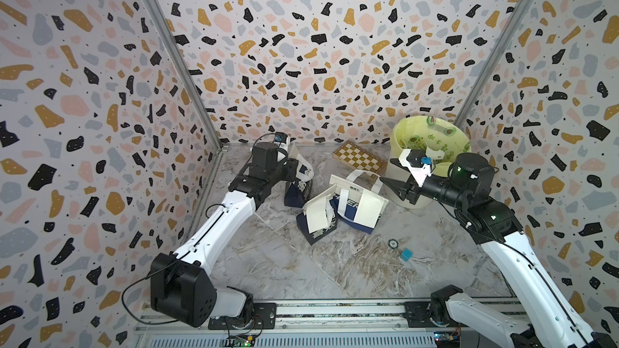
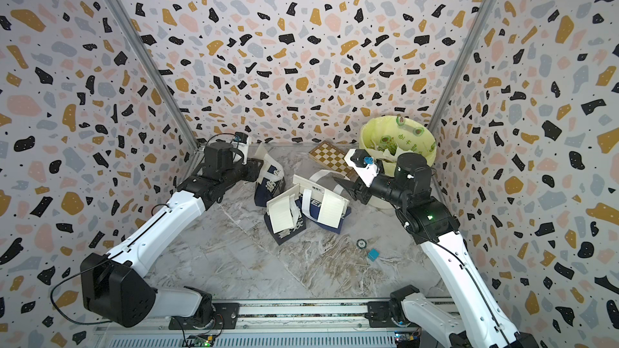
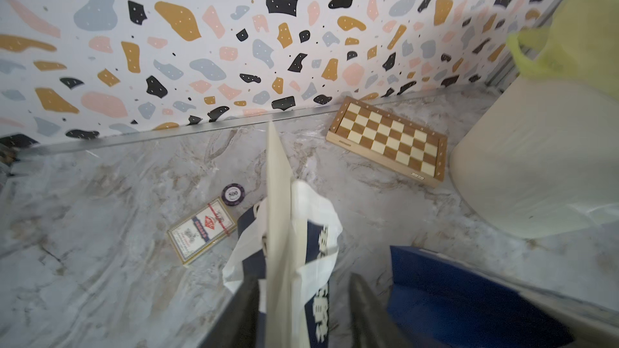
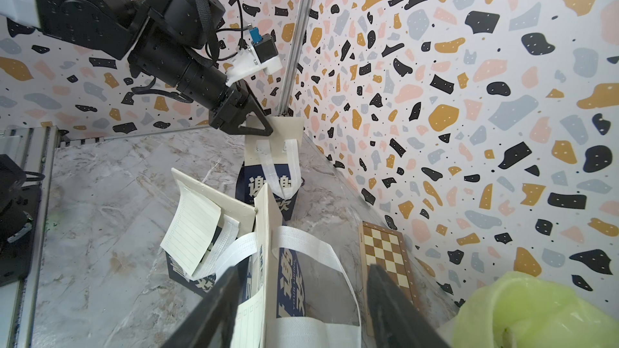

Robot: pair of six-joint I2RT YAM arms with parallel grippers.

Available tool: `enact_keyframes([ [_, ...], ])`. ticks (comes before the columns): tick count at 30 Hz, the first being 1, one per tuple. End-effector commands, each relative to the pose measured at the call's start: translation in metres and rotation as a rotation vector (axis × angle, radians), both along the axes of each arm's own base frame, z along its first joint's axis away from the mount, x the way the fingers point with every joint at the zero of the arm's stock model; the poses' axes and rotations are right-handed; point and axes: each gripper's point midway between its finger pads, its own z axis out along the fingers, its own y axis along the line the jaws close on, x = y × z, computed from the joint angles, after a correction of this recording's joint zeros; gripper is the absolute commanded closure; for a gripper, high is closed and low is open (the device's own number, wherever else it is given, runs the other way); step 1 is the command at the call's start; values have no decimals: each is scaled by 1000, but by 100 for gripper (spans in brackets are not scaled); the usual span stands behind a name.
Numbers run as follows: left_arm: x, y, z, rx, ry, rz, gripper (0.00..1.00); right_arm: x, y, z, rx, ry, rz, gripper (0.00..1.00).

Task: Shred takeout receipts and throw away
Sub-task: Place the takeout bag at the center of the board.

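Marble tabletop (image 1: 335,272), receipts (image 1: 316,216) on bags (image 1: 315,237), outside jaws

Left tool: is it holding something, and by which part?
Nothing is clamped. The left tool is open, with the cream top edge of a navy-and-white paper bag between its jaws.

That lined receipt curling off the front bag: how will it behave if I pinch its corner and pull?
The receipt looks thin and floppy: its free end curls off the bag, so it will likely bend, not lift flat. Its top edge seems fixed to the bag, so pulling may tear it or drag the light bag.
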Motion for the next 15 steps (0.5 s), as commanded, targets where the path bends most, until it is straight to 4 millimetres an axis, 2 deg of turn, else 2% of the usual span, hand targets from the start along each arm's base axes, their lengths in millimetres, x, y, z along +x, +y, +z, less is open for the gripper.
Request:
enact_keyframes([
  [1, 1, 0, 7, -22, -2, -4, 40, -3, 0, 2, 12, 7, 0, 37],
  [4, 0, 5, 14, -6, -28, 13, 26, -4, -1, 3, 19, 8, -4, 38],
  [8, 0, 11, 36, 24, -91, 16, 15, -4, -1, 3, 21, 11, -7, 38],
  [15, -6, 17, 56, 35, -136, 13, 10, -1, 0, 5, 24, 15, -6, 38],
])
